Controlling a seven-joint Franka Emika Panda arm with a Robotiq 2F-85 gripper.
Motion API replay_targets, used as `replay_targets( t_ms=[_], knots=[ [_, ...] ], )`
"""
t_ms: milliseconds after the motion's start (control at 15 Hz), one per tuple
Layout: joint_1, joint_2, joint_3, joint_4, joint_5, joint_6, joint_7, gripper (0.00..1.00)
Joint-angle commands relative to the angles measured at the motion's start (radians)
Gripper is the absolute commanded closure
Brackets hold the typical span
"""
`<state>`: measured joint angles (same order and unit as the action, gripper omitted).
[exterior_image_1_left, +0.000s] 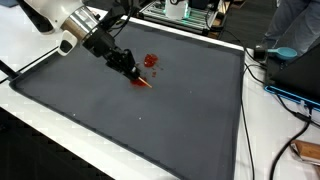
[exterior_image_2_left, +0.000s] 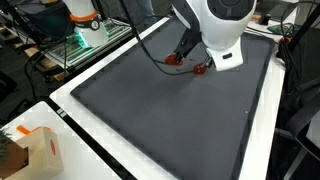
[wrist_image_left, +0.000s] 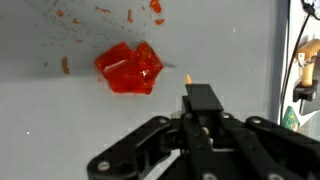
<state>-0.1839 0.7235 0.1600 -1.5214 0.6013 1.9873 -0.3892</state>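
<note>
My gripper (exterior_image_1_left: 129, 71) hangs low over a dark grey mat (exterior_image_1_left: 160, 120), its fingers pressed together in the wrist view (wrist_image_left: 200, 100). A thin stick with a tan tip (wrist_image_left: 187, 78) pokes out between them, and its tan end (exterior_image_1_left: 141, 83) is held above the mat. Just left of the tip, a crumpled glossy red lump (wrist_image_left: 128, 68) lies on the mat. It also shows in both exterior views (exterior_image_1_left: 151, 61) (exterior_image_2_left: 172, 60). Small red specks (wrist_image_left: 100, 12) are scattered past it. The arm's white body hides most of the gripper (exterior_image_2_left: 196, 63) in one exterior view.
The mat (exterior_image_2_left: 170, 110) covers a white table (exterior_image_1_left: 40, 45). Cables (exterior_image_1_left: 247, 100) run along the mat's edge by a blue object (exterior_image_1_left: 285, 55). A cardboard box (exterior_image_2_left: 35, 150) sits at a table corner. Racks and equipment (exterior_image_2_left: 85, 35) stand beyond the table.
</note>
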Motion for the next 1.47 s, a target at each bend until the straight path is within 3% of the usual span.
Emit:
replay_targets(
  t_ms=[0,533,1400],
  knots=[
    [-0.008,-0.028,-0.012,0.006,0.016,-0.021,0.042,0.97],
    [0.036,-0.107,-0.069,0.008,-0.065,-0.015,0.188,0.97],
    [0.152,-0.188,-0.150,0.000,-0.393,0.013,0.413,0.97]
  ],
)
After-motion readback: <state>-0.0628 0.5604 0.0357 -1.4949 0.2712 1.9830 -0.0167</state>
